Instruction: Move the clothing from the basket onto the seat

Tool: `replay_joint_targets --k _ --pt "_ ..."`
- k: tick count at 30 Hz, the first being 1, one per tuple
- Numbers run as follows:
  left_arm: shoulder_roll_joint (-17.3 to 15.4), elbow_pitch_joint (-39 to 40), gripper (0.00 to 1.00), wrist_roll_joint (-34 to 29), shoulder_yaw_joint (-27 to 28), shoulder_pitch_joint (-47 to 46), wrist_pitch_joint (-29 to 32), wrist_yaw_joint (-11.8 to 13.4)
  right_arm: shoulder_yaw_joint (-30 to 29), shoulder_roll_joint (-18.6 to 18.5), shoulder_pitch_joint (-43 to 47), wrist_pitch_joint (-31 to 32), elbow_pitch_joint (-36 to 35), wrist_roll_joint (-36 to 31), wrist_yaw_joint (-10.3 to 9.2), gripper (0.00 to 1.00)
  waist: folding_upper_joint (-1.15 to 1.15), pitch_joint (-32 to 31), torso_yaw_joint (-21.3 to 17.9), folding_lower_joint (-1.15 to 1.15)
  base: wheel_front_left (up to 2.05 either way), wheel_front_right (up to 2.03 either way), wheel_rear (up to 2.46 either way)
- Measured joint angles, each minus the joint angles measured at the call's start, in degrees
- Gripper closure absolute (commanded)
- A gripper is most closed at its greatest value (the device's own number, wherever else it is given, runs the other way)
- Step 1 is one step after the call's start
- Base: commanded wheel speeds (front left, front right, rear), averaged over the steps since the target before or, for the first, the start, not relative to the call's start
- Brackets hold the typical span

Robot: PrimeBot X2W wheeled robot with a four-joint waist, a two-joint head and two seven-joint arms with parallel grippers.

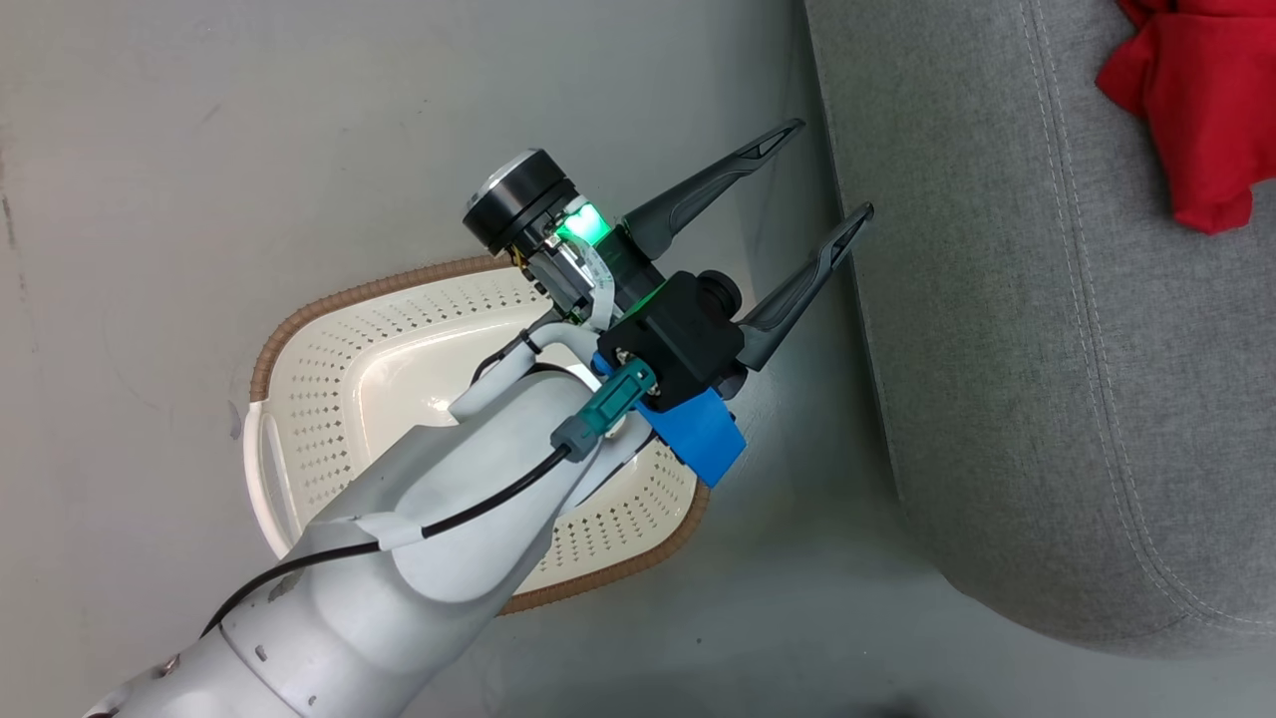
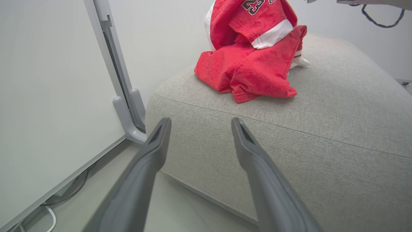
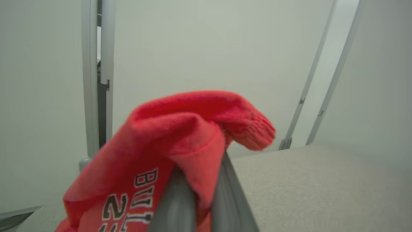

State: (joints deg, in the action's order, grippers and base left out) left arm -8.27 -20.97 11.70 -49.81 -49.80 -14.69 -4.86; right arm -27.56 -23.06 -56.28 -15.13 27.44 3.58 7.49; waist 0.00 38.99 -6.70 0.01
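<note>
In the head view the left pincer [image 1: 832, 168] hangs over the floor [image 1: 299, 120], between the basket [image 1: 329, 399] and the seat [image 1: 1047, 349]. Its two fingers are spread wide and hold nothing. The tips point at the side of the seat and are close to it. The basket sits on the floor under the pale arm, which hides part of it. Just a bit of the red clothing [image 1: 1196, 110] peeks in at the top right corner, lying on the seat.

The left wrist view shows much more of the clothing [image 2: 251, 64]. It is a red heap with white trim on top of the seat [image 2: 322, 129], near the seat's rounded edge. The top of the heap rises up out of the picture, and a dark number shows there. The spread fingers frame the seat's side. A white wall panel [image 2: 48, 96] with a grey post [image 2: 111, 64] stands beside the seat.

The right wrist view shows the right pincer [image 3: 201, 167]. Its fingers are pressed together and pinch a fold of the red clothing [image 3: 180, 129], which drapes over the tips. Letters and numbers show on the cloth lower down. The grey seat [image 3: 322, 180] lies behind it.
</note>
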Motion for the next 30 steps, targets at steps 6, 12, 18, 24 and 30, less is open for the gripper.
replay_joint_targets --k 6,12,18,24,30 --pt "0.12 -0.43 0.0 0.37 0.03 -0.27 -0.11 0.04 -0.97 2.32 3.64 0.0 3.98 0.56 0.0 1.0 0.0 -0.18 0.21 0.0 0.0 0.0 0.0" --pt "0.01 -0.71 0.0 0.51 0.22 -0.27 -0.15 0.3 -1.62 4.49 6.43 0.0 6.43 1.03 0.0 1.0 0.0 -1.21 0.23 0.0 0.0 0.0 0.0" --pt "0.04 -0.93 0.0 0.98 0.53 0.14 -0.29 0.76 -1.45 5.92 9.43 0.0 5.83 0.82 0.0 0.0 0.0 -3.5 0.54 0.0 0.0 0.0 0.0" --pt "0.48 0.0 0.0 1.85 1.69 2.6 -0.3 1.81 -0.49 8.24 17.24 0.0 1.16 0.79 0.0 0.0 0.0 -8.03 0.92 -0.01 0.0 0.0 0.0" --pt "0.09 0.87 0.0 3.48 4.88 7.24 -0.31 3.07 3.96 10.82 24.93 0.0 -6.11 0.14 0.0 0.0 0.0 -12.81 1.14 -0.01 0.0 0.0 0.0"
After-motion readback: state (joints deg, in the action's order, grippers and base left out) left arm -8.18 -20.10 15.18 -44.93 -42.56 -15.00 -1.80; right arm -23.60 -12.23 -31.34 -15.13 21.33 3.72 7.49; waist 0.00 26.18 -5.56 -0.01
